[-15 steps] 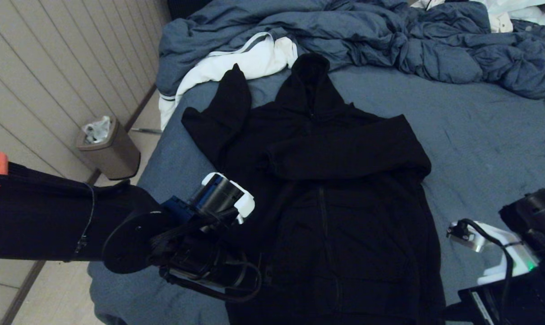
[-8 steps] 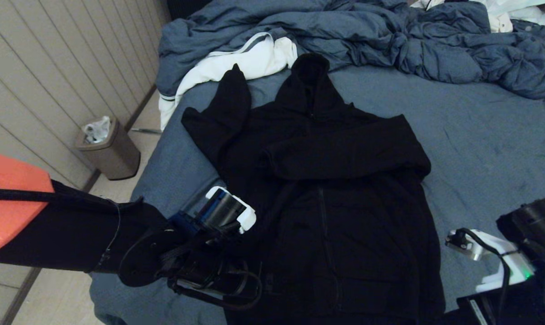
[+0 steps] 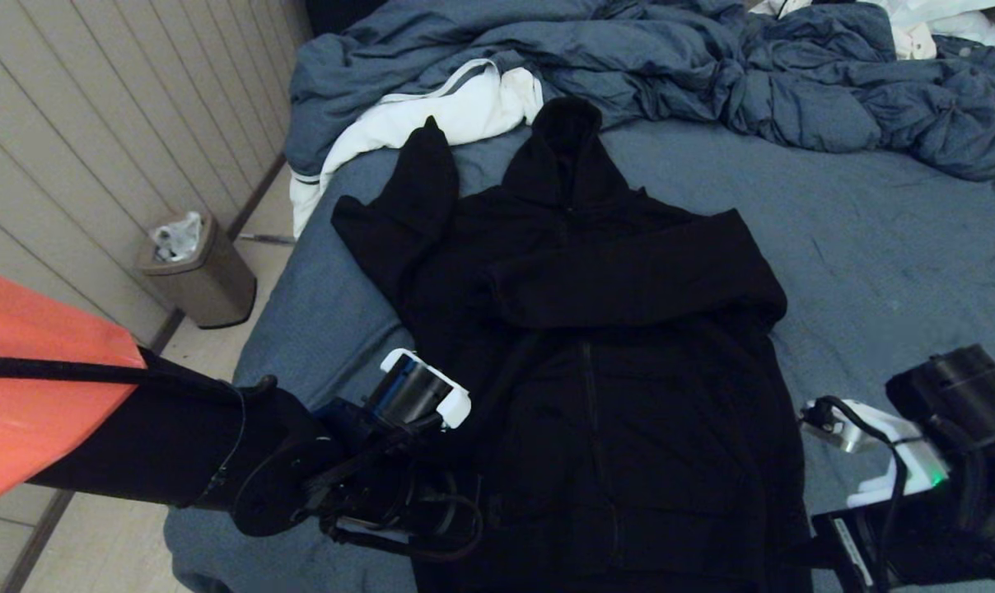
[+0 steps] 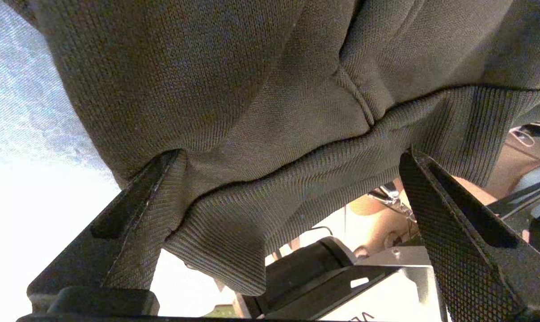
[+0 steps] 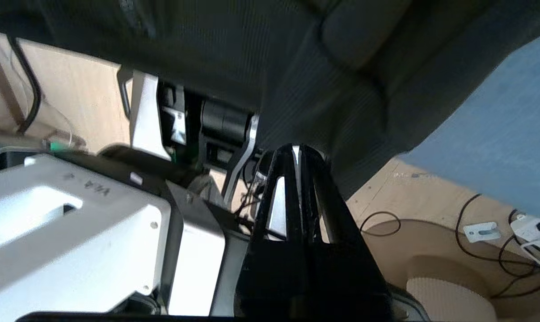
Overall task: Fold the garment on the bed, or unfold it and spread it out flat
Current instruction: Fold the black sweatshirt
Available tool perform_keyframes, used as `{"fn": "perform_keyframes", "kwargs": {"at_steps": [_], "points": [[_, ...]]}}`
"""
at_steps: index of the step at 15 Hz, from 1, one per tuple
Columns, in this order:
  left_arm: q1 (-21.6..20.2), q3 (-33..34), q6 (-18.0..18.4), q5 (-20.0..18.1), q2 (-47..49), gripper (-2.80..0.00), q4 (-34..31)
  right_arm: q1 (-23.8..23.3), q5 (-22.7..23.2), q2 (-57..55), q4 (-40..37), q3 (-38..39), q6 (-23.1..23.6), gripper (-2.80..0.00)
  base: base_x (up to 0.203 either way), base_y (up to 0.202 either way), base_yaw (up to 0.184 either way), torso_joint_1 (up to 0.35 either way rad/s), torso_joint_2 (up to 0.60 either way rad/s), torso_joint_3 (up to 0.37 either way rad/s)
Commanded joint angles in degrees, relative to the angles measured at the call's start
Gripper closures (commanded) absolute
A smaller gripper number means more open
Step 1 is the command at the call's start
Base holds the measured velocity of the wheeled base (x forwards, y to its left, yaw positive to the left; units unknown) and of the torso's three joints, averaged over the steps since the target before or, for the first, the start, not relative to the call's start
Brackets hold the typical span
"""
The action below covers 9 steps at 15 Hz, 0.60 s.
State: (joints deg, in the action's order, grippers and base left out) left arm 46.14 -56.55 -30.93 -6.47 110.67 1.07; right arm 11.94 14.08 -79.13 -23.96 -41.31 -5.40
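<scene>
The black hoodie, the garment (image 3: pixel 596 346), lies face up on the bed (image 3: pixel 876 247), hood pointing away from me. One sleeve is folded across the chest; the other sticks out toward the far left. At the hem's left corner, my left gripper (image 4: pixel 285 156) stands open, with the ribbed hem (image 4: pixel 252 210) draped between its fingers and over one of them. My right arm (image 3: pixel 942 412) sits by the hem's right corner. The right gripper (image 5: pixel 299 150) is shut, with only a hairline slit and nothing in it, its tips just under the hem's edge (image 5: pixel 350 134).
A rumpled blue-grey duvet (image 3: pixel 629 58) fills the far side of the bed, with a white cloth (image 3: pixel 432 115) next to the hood. A bin (image 3: pixel 197 272) stands on the floor by the panelled wall at left. Cables (image 5: pixel 475 214) lie on the floor below the bed's near edge.
My left arm has lowered slightly at the hoodie's left hem corner. The right arm has shifted slightly left toward the hoodie. The hoodie has not moved.
</scene>
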Motion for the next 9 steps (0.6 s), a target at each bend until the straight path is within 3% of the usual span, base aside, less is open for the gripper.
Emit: {"fn": "perform_keyframes", "kwargs": {"at_steps": [1, 9], "points": [[0.00, -0.23, -0.19, -0.12, -0.10, -2.80, 0.18, -0.81, -0.01, -0.17, -0.33, -1.14, 0.02, -2.80, 0.000, 0.000, 0.000, 0.000, 0.00, 0.000], [0.00, 1.50, -0.15, -0.12, 3.46, -2.80, 5.09, -0.86, -0.70, -0.91, -1.98, -2.38, 0.47, -2.80, 0.000, 0.000, 0.000, 0.000, 0.00, 0.000]]}}
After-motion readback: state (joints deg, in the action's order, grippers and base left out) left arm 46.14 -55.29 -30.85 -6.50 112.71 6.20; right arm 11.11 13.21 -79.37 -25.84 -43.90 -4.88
